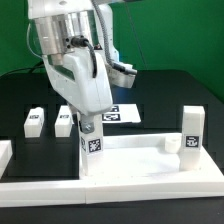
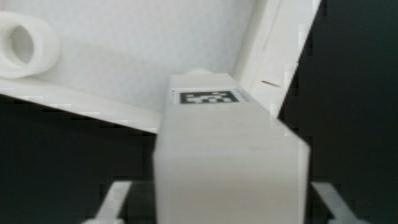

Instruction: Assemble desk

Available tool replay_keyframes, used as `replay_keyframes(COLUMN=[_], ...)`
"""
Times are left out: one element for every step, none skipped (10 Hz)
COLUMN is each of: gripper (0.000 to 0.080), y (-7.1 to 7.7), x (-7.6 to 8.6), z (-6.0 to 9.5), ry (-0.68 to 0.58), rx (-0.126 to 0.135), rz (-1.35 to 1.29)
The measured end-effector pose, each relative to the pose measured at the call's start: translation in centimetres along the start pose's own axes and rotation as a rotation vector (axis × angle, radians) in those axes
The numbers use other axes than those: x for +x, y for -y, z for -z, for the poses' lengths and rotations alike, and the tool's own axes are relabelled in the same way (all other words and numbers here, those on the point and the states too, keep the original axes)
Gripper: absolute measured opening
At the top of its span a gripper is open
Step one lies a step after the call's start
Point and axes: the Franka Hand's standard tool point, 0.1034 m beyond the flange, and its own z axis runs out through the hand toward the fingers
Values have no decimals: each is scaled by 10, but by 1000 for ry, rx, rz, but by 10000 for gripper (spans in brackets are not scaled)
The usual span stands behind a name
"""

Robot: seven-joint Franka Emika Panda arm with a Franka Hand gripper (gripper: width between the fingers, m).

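My gripper (image 1: pixel 88 124) is shut on a short white square leg (image 1: pixel 92 146) with a black-and-white tag, holding it upright at the corner of the white tabletop (image 1: pixel 140 163) on the exterior view's left. In the wrist view the leg (image 2: pixel 222 150) fills the middle, its tag facing the camera. One finger (image 2: pixel 118 200) shows on each side of the leg, and my gripper (image 2: pixel 222 197) straddles it. Beyond it lie the tabletop's raised rim (image 2: pixel 267 50) and a round socket (image 2: pixel 22 45). Another leg (image 1: pixel 192 129) stands upright at the tabletop's corner on the exterior view's right.
Two loose white legs (image 1: pixel 35 121) (image 1: pixel 64 120) lie on the black table at the exterior view's left. The marker board (image 1: pixel 122 112) lies behind the arm. A long white rail (image 1: pixel 110 195) runs along the front, and a white piece (image 1: pixel 5 152) sits at the left edge.
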Motion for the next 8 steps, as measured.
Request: replay_keyframes(gripper=[391, 527, 527, 626, 645, 645, 648, 648], y=[0, -1, -1, -2, -4, -8, -8, -7], x=[0, -4, -9, -13, -12, -12, -11, -10], z=[0, 0, -2, -4, -4, -5, -5, -5], ry=[1, 25, 70, 82, 55, 55, 57, 54], rx=[-3, -31, -53, -53, -35, -39, -38, -35], rz=[61, 249, 417, 498, 519, 596, 651, 793])
